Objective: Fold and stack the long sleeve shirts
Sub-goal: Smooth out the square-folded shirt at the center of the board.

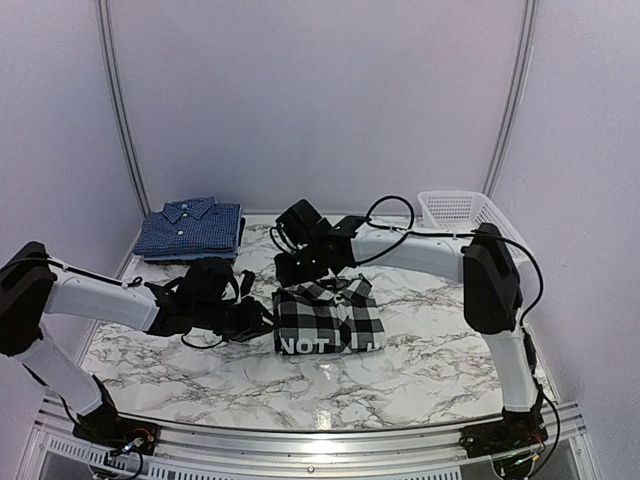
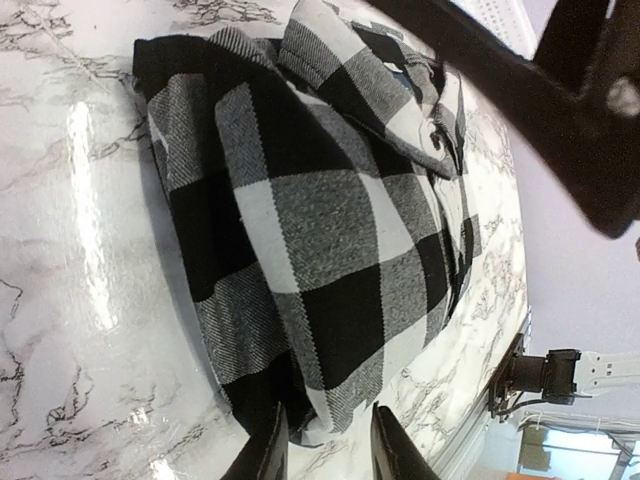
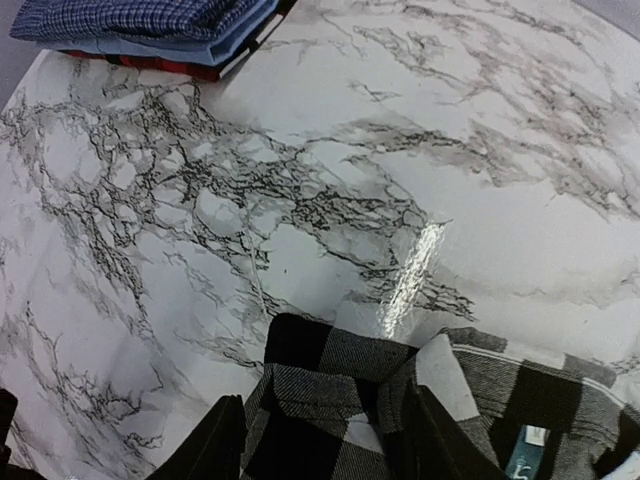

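A folded black-and-white checked shirt [image 1: 328, 318] with white lettering lies at the table's middle; it fills the left wrist view [image 2: 320, 210]. My left gripper [image 1: 264, 320] is at its left edge, open, and the fingertips [image 2: 268, 450] straddle a shirt corner low over the table. My right gripper [image 1: 298, 268] is over the shirt's far left corner by the collar, open. The wide-apart fingers [image 3: 215, 445] stand either side of the checked cloth [image 3: 340, 400]. A folded dark blue fine-check shirt [image 1: 190, 230] tops a stack at the back left, which also shows in the right wrist view [image 3: 140, 20].
A white mesh basket [image 1: 462, 212] stands at the back right corner. Light blue and red cloth [image 3: 190, 58] lies under the blue shirt in the stack. The right arm [image 2: 520, 90] crosses above the checked shirt. Bare marble tabletop [image 1: 430, 370] lies in front and to the right.
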